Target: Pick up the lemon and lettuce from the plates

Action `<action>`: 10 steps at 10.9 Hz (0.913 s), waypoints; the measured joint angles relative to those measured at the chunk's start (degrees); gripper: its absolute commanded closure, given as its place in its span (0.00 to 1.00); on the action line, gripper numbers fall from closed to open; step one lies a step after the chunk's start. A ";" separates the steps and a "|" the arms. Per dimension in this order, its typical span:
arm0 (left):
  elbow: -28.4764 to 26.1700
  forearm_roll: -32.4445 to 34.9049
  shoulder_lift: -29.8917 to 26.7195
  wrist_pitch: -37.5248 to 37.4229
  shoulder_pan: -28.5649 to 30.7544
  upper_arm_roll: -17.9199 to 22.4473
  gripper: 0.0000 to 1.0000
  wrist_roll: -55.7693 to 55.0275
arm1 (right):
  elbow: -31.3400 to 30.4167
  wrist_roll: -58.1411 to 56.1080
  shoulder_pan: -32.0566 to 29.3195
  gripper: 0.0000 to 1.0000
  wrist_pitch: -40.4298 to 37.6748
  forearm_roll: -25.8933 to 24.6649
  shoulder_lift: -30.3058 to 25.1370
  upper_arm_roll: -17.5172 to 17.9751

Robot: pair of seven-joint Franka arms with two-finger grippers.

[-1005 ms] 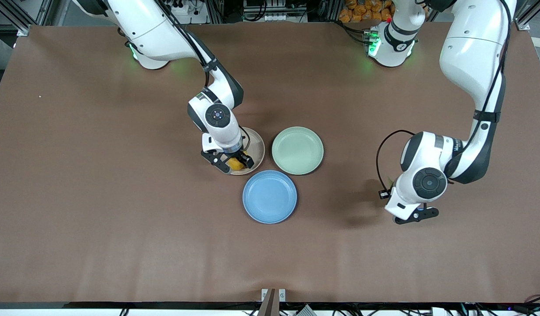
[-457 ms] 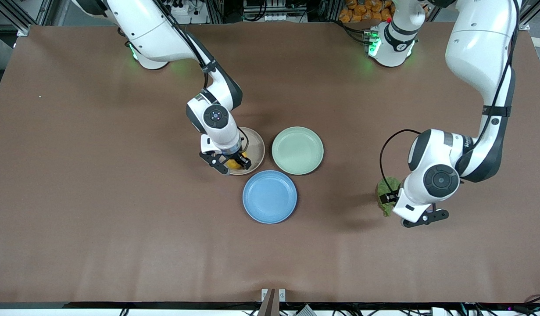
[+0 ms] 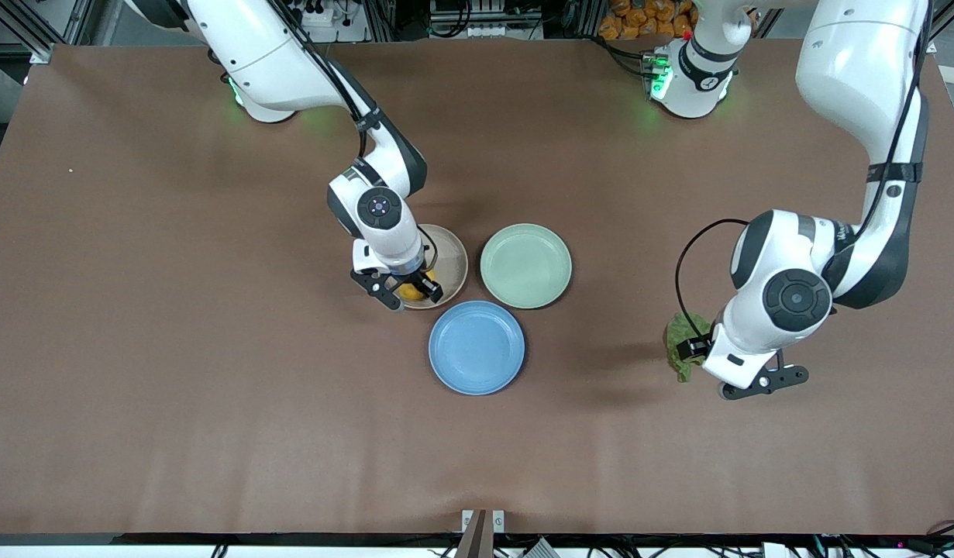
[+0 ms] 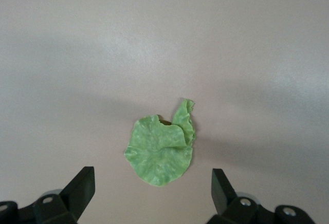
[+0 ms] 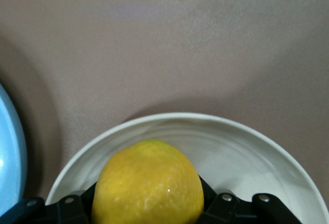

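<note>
The lemon (image 5: 149,183) sits clamped between the right gripper (image 3: 407,291)'s fingers over the beige plate (image 3: 450,263); its long axis cannot be told, the gripper hiding most of it. Toward the left arm's end from the mint plate (image 3: 525,266), the lettuce (image 4: 162,149) lies flat on the brown table (image 3: 174,372), partly hidden under the left gripper (image 4: 151,196), whose jaws stand wide and empty.

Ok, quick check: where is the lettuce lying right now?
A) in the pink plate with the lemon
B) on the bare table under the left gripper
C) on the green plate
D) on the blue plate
B: the lettuce lies flat on the bare table, toward the left arm's end, with the open left gripper above it, fingers either side and not touching the leaf; the green plate holds nothing.
</note>
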 measured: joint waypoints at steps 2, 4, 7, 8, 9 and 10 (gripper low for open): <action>0.00 0.00 -1.18 -0.05 0.00 -0.08 0.00 0.00 | 1.00 0.00 -0.55 0.64 -0.64 0.00 0.00 -0.17; 0.00 0.00 -2.31 -0.07 0.00 -0.14 0.00 0.20 | 2.60 -0.56 -1.42 0.65 -2.79 0.00 -0.05 -0.17; 0.00 0.00 -4.22 -0.10 0.18 -0.14 0.00 5.22 | 4.18 -4.86 -3.09 0.65 -10.07 -0.02 -2.47 -0.10; -0.01 0.00 -4.79 -0.13 0.53 -0.13 0.00 7.14 | 4.25 -6.38 -3.88 0.65 -12.23 -0.02 -3.87 -0.07; -0.01 0.00 -5.28 -0.15 1.04 -0.10 0.00 9.20 | 4.27 -7.84 -4.71 0.65 -14.06 0.11 -5.26 -0.01; -0.01 0.00 -5.71 -0.16 1.66 -0.10 0.00 11.28 | 4.30 -10.04 -5.66 0.65 -16.36 0.87 -6.71 0.03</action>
